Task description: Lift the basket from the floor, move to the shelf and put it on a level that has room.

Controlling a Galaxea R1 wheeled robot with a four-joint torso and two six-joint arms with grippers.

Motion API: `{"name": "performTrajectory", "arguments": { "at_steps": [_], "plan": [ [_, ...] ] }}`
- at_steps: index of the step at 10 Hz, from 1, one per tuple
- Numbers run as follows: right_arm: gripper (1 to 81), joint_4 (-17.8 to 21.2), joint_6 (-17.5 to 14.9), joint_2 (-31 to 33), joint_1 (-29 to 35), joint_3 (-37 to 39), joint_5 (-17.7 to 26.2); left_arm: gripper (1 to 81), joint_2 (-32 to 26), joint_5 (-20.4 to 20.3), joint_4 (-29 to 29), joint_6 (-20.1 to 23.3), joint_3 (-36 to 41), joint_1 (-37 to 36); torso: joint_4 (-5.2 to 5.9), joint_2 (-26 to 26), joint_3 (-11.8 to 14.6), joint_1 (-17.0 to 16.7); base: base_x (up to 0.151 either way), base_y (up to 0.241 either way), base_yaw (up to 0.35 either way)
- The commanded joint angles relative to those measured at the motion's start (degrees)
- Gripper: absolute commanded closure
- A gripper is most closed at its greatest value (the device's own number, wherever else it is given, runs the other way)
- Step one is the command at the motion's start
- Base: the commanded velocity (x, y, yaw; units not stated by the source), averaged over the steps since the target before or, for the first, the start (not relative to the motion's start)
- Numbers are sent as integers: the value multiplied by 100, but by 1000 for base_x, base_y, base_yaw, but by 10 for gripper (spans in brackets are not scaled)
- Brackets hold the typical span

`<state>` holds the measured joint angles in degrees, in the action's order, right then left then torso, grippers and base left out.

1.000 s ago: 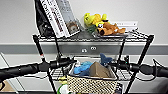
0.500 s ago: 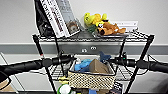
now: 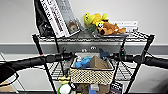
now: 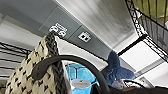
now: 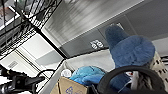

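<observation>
The cream perforated basket (image 3: 91, 75) hangs between my two arms inside the black wire shelf (image 3: 146, 50), at the height of the level (image 3: 123, 71) second from the top. It carries blue plush and a brown box. My left gripper (image 3: 71, 55) is shut on the basket's left rim, and my right gripper (image 3: 111, 56) is shut on its right rim. In the left wrist view the basket's braided rim and wall (image 4: 25, 77) loom close. The right wrist view has a blue plush (image 5: 132, 50) standing above the basket's edge (image 5: 160, 67). The floor is hidden below the rack.
The top tier (image 3: 135, 36) holds leaning books (image 3: 58, 17) and yellow and orange plush toys (image 3: 105, 25). Small items crowd the tier under the basket (image 3: 65, 88). A grey wall with sockets (image 3: 93, 47) stands right behind the rack.
The basket sits slightly higher and looks smaller in the head view than a second ago, with both arms still at its ends. The rack and its load have not moved.
</observation>
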<state>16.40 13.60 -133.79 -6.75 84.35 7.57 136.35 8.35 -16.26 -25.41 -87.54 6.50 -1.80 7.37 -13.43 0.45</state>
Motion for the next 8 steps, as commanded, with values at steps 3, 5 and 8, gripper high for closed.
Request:
{"name": "performTrajectory", "arguments": {
  "at_steps": [3, 5, 8],
  "plan": [
    [811, -92, -42, -580, 1136, 686, -352, 811, 674, -36, 228, 9, -939, -1243, 0, -2, -2, 2, 0, 0, 0],
    [811, -171, -51, -809, 1101, 1029, -353, 811, 850, 86, 273, 9, -1256, -1304, 0, -5, -2, 4, 0, 0, 0],
    [811, -225, -51, -959, 1040, 1302, -353, 811, 1034, 132, 290, 26, -1572, -1331, 0, -5, -4, 6, 0, 0, 0]
  ]
}}
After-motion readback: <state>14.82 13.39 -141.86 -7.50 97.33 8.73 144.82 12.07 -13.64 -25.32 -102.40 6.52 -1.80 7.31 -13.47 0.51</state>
